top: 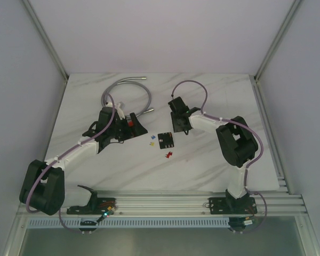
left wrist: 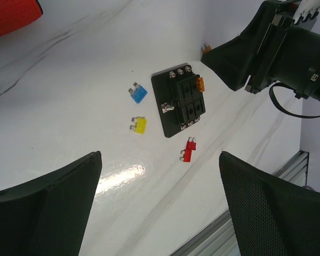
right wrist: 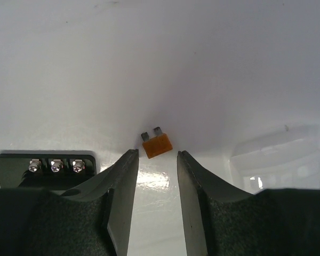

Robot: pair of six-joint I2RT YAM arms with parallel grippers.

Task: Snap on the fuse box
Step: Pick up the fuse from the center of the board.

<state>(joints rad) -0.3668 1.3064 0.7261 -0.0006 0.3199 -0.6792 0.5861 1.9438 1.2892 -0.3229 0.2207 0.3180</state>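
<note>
The fuse box (top: pixel 165 140) is a small black square block lying flat mid-table; the left wrist view shows the fuse box (left wrist: pixel 180 104) with an orange fuse in one slot. My right gripper (top: pixel 180 127) hovers just behind it, tips low over the table. In the right wrist view, the right gripper (right wrist: pixel 156 156) is open a little with nothing between its fingers, and a loose orange fuse (right wrist: pixel 157 144) lies just beyond the tips. The box's edge (right wrist: pixel 45 168) shows at left. My left gripper (top: pixel 129 132) stands wide open and empty left of the box, as does the left gripper (left wrist: pixel 160 157).
Loose blue (left wrist: pixel 138 94), yellow (left wrist: pixel 140 125) and red (left wrist: pixel 188 150) fuses lie on the white table beside the box. A clear square cover (right wrist: pixel 280 162) sits right of my right fingers. A grey cable (top: pixel 133 90) curls at the back. An aluminium rail (top: pixel 165 202) runs along the near edge.
</note>
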